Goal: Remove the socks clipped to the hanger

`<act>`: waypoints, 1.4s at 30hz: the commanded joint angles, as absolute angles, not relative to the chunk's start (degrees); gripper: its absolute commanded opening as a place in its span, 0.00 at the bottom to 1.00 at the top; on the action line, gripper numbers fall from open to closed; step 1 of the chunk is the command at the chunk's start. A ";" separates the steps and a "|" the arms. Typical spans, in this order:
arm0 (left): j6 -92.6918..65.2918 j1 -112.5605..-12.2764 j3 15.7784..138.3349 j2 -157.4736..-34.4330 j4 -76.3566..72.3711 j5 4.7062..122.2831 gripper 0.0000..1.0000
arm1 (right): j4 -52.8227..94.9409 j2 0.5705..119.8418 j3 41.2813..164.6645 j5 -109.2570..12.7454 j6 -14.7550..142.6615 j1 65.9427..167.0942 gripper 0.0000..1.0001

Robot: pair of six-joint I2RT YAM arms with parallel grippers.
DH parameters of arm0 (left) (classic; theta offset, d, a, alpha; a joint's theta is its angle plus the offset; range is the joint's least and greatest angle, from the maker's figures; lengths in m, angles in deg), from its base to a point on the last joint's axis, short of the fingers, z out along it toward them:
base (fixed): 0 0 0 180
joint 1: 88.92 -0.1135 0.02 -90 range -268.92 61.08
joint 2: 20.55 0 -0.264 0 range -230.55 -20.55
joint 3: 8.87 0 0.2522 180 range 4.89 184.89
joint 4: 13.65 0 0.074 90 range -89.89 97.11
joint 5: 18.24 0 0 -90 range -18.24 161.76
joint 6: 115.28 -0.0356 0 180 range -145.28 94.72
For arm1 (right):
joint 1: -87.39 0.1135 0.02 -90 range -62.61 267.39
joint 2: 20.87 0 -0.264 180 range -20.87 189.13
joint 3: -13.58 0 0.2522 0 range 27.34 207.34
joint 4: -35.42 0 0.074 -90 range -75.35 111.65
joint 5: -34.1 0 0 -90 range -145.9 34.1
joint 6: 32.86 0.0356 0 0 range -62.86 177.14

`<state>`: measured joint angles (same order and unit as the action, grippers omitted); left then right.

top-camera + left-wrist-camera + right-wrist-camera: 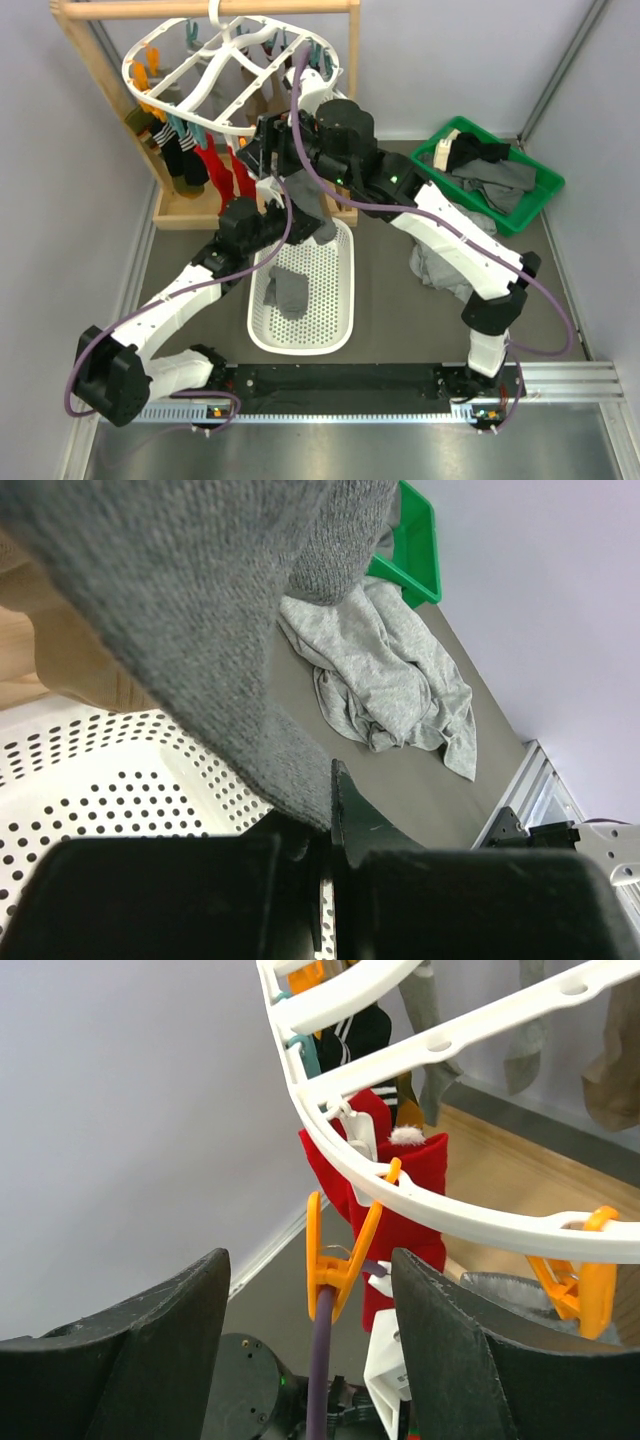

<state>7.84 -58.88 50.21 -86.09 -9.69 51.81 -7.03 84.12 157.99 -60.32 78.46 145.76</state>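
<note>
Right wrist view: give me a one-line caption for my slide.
Open right gripper frames an orange clip on the white hanger, with red socks clipped beyond it.

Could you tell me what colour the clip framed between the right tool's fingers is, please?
Orange. The clip shows best in the right wrist view.

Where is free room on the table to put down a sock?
Bare table lies between the white basket and the grey garment heap. The basket's right side is free too. Under the hanger it is crowded with socks and clips.
</note>
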 commanded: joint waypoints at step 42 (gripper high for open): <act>3.90 -58.86 47.95 -88.05 -10.96 54.26 0.00 | 5.57 85.56 158.39 -66.80 85.52 146.45 0.00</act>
<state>4.74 -58.88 48.37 -87.35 -9.30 53.43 -0.65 87.77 158.58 -65.79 83.31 145.96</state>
